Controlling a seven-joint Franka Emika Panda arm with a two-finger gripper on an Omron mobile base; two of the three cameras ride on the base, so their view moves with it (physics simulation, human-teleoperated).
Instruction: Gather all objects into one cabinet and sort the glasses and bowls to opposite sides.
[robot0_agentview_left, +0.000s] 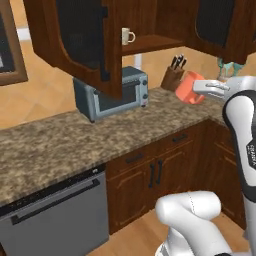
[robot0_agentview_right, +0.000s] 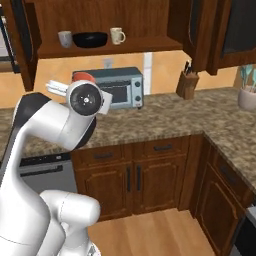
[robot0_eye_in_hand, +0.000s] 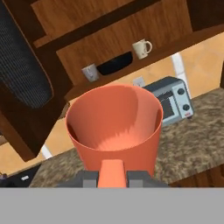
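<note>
Hand view shows the gripper (robot0_eye_in_hand: 113, 175) clamped on the orange-red cup (robot0_eye_in_hand: 114, 127), below the cabinet (robot0_eye_in_hand: 109, 43). Next it probably sets the cup down on the counter, by the knife block.

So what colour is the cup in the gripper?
Orange-red cup, clearest in the hand view.

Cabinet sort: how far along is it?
Done: the grey mug, black bowl and cream mug stand on the open cabinet's shelf, bowl between the two mugs. In hand: the end effector is shut on the orange-red cup, raised above the counter in front of the cabinet. Left: shelve the cup, then put the cups on one side and the bowl on the other.
</note>
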